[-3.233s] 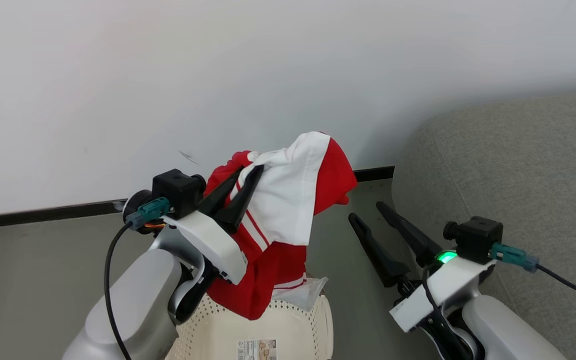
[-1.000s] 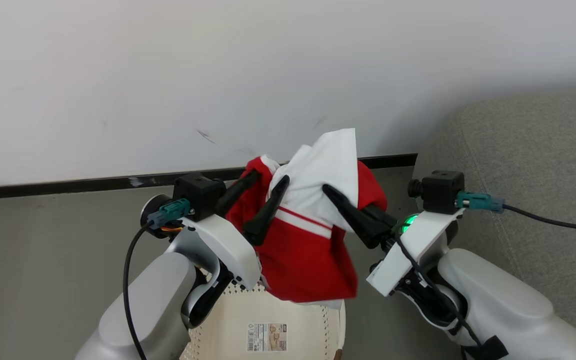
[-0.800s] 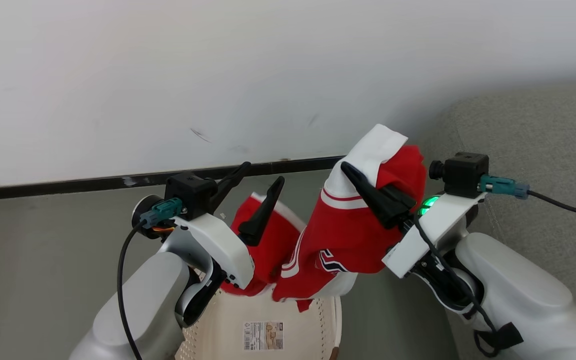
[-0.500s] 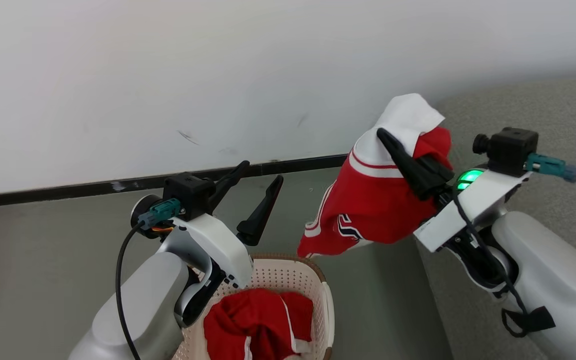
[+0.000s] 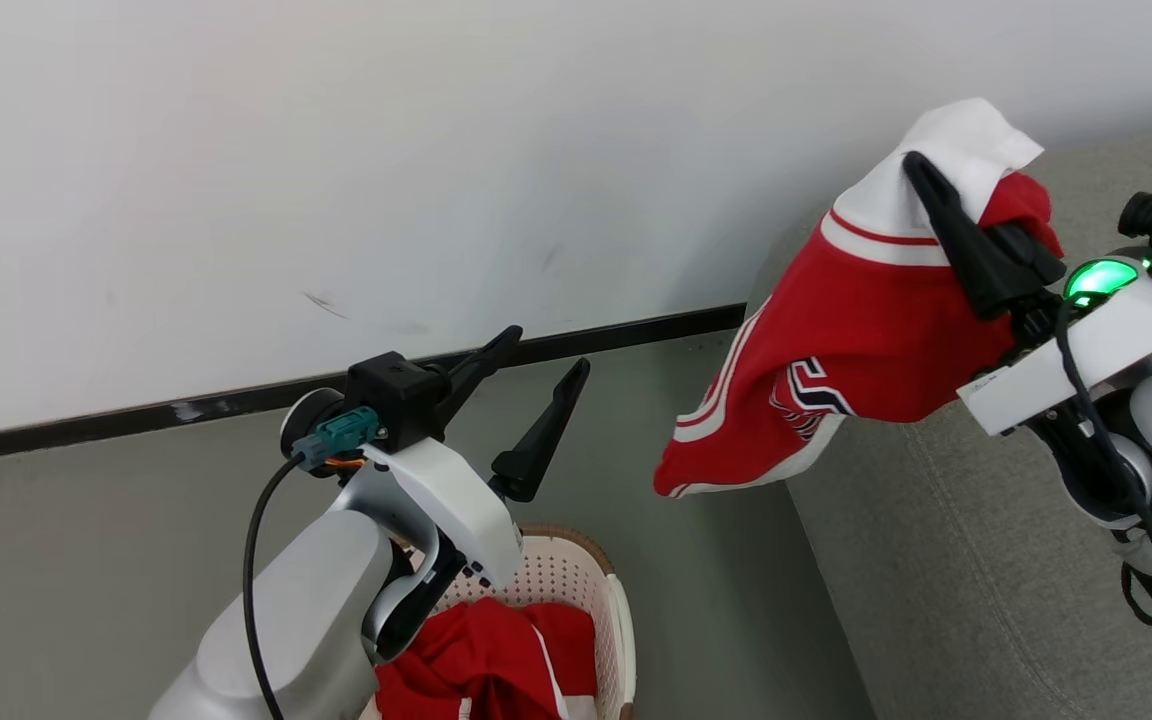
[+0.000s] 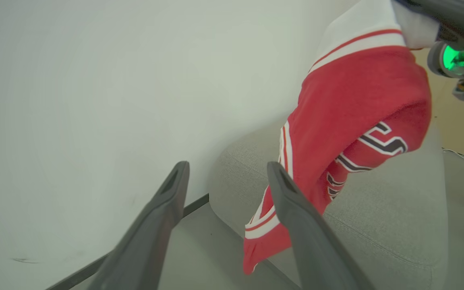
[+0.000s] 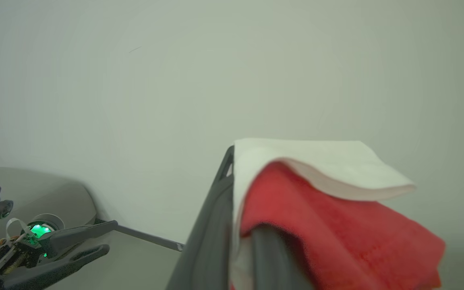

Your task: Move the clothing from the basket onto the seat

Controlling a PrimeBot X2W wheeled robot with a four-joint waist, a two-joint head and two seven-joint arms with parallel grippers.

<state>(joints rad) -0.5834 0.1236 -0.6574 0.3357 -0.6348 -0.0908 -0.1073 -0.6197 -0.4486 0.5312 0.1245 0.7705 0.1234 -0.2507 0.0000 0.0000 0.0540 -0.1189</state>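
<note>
The right hand (image 5: 936, 190) is raised high and clenched on a red and white garment (image 5: 836, 330), its two dark fingers pinching the white band near the top. The cloth hangs free from that grip, draped down and to the robot's left at the near end of the grey sofa (image 5: 936, 560). It is not lying on the cushions, and I cannot tell whether it brushes the upholstery. A green light (image 5: 1096, 275) glows on that wrist.

The left hand (image 5: 548, 350) is released, fingers spread wide with nothing between them, held above the laundry basket (image 5: 576, 570). From the head view you can look down into the basket, where a second red garment (image 5: 476, 660) with a white stripe sits crumpled in the bottom, partly hidden by the pale forearm. The basket stands on the grey floor (image 5: 86, 560) beside the sofa, in front of a white wall with a black skirting board (image 5: 136, 420).

The left wrist view looks out between the open left hand (image 6: 228, 167) and gives the hanging garment (image 6: 357, 100) side-on: white-outlined dark lettering on the red, white side stripes and a white-trimmed hem dangling before the sofa's (image 6: 377, 225) rounded end.

The right wrist view sits close on the grip, with a white fold lying over red cloth (image 7: 336, 225) wedged between the fingers. The left hand (image 7: 111, 235) shows low at that view's left.
</note>
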